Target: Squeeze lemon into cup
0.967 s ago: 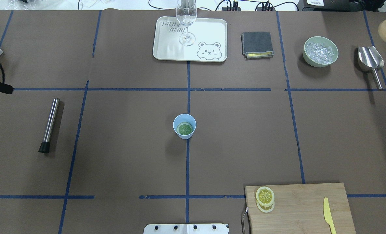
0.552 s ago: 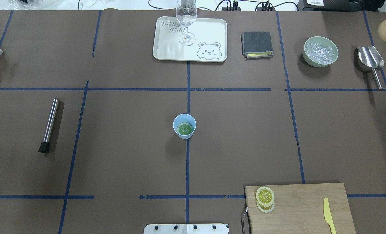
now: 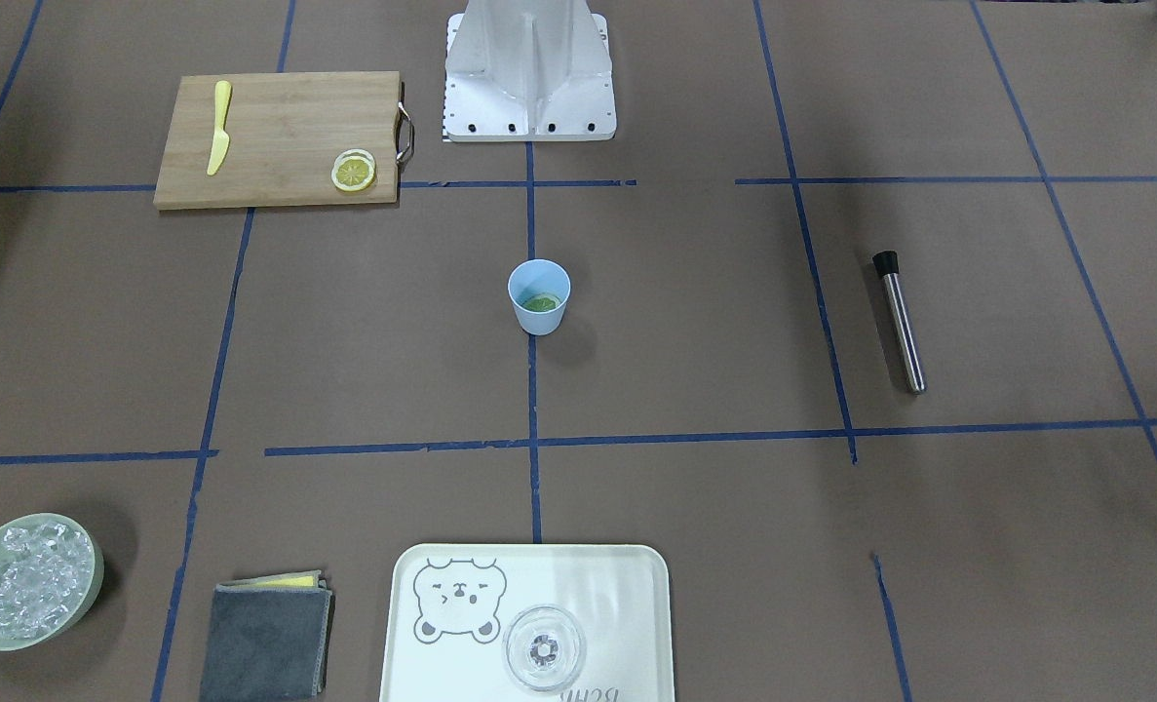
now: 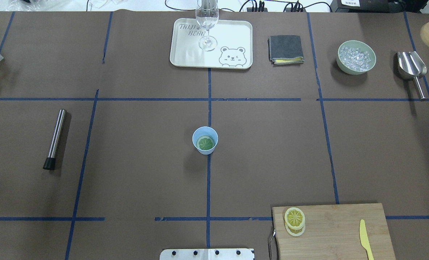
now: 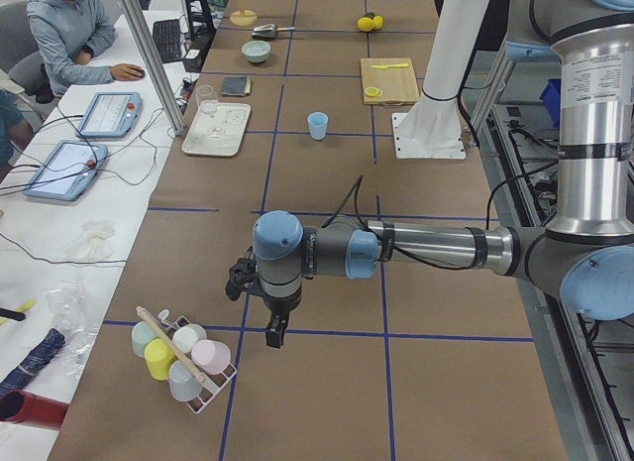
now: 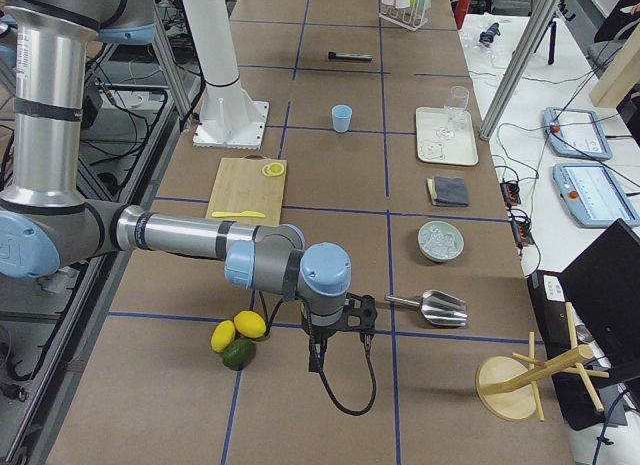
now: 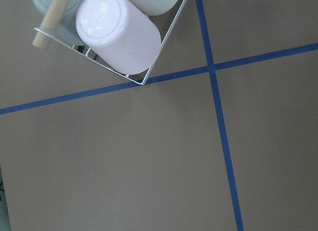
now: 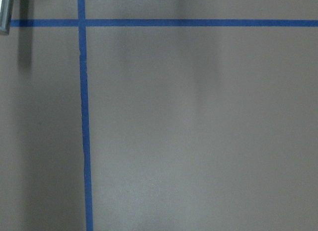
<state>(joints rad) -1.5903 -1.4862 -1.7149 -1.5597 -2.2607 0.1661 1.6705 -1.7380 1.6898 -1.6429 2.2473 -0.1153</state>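
Lemon (image 4: 294, 217): the top one of two overlapping slices on the cutting board (image 4: 337, 231), at the end nearest the cup (image 4: 205, 140).
Cup: upright mid-bench (image 4: 134, 162), with a green slice (image 4: 205, 143) inside.
Left end effector (image 5: 272, 330): hangs by a cup rack (image 5: 188, 367), well away from the cup. I cannot tell whether it is clenched or released.
Right end effector (image 6: 318, 359): near the whole fruit (image 6: 238, 335), off the board. I cannot tell its state either.
Doing it well: pinch only the top slice across its rind, lift it clear, and centre it over the cup before squeezing.
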